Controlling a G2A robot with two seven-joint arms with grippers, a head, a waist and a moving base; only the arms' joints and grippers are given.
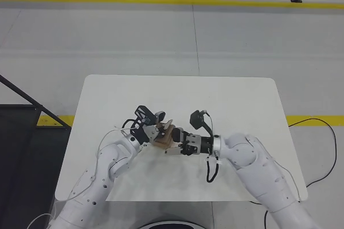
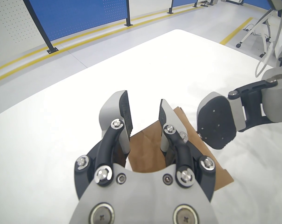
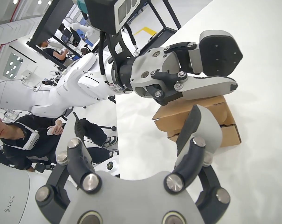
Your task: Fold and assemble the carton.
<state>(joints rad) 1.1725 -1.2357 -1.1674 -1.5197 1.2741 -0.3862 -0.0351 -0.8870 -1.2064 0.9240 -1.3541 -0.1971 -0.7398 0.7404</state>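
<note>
Two end effectors meet at one brown carton (image 1: 165, 139) lying on the white table (image 1: 229, 103). Left end effector (image 2: 144, 108) is partly open, fingers apart, with the carton directly beneath it. Right end effector (image 3: 136, 117) is spread wide, gripping nothing, the carton just beyond one fingertip.

Brown cardboard carton (image 3: 173, 116), partly folded, lies on the white table (image 1: 229, 97).
</note>
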